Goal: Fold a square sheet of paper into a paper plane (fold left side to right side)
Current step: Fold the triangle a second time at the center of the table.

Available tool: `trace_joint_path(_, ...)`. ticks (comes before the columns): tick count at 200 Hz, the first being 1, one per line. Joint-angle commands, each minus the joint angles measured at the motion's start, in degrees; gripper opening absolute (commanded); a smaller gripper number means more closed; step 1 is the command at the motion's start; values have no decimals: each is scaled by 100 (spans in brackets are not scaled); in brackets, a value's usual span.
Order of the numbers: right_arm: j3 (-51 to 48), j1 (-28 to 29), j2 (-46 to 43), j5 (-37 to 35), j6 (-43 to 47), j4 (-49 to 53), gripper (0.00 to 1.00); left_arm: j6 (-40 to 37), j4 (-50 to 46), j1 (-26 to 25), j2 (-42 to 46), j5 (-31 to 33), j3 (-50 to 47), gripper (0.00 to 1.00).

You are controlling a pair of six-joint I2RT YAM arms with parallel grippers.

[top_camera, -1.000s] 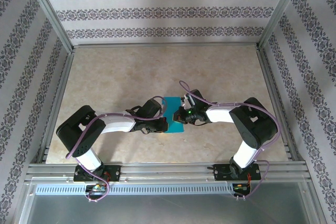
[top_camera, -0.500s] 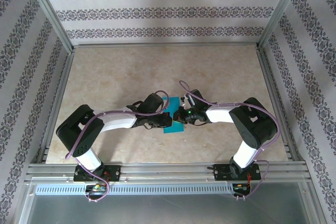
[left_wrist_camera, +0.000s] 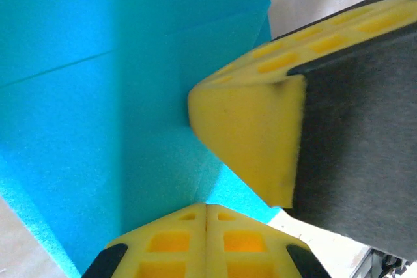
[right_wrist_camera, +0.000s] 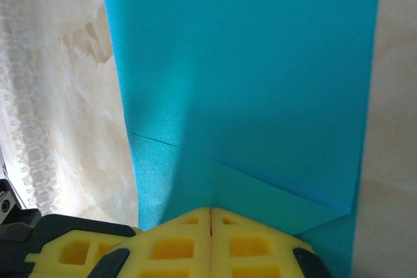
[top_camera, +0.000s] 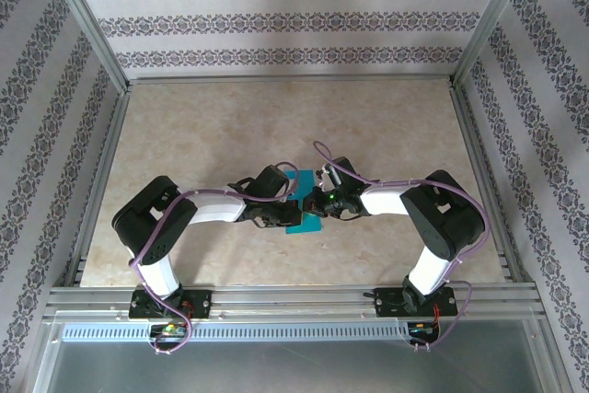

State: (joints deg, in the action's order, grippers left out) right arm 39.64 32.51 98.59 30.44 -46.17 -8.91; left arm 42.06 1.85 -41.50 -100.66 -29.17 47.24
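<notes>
The square sheet of paper lies on the table as a teal-blue folded shape with creases, mostly covered by both wrists in the top view. My left gripper is shut, its yellow tips resting on the paper with nothing between them. My right gripper is also shut, its tips pressed onto the paper beside a diagonal fold. In the left wrist view the right gripper's yellow fingers sit close in front of my left tips. No paper plane shape shows.
The beige table is ringed by a metal frame and patterned walls. Both arms bend inward from their bases at the near edge and meet mid-table.
My left arm has swung its elbow inward and slid its gripper rightward over the paper, covering more of the sheet. The right arm has stayed put.
</notes>
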Motion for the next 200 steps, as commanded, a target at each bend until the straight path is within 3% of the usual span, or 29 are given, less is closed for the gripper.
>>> trace_joint_path(1,-70,88,301,-301,78,534,0,-138,33,67,-26,3,-127,3)
trace_joint_path(200,88,-57,534,-380,346,899,0,83,230,61,643,-75,-1147,3)
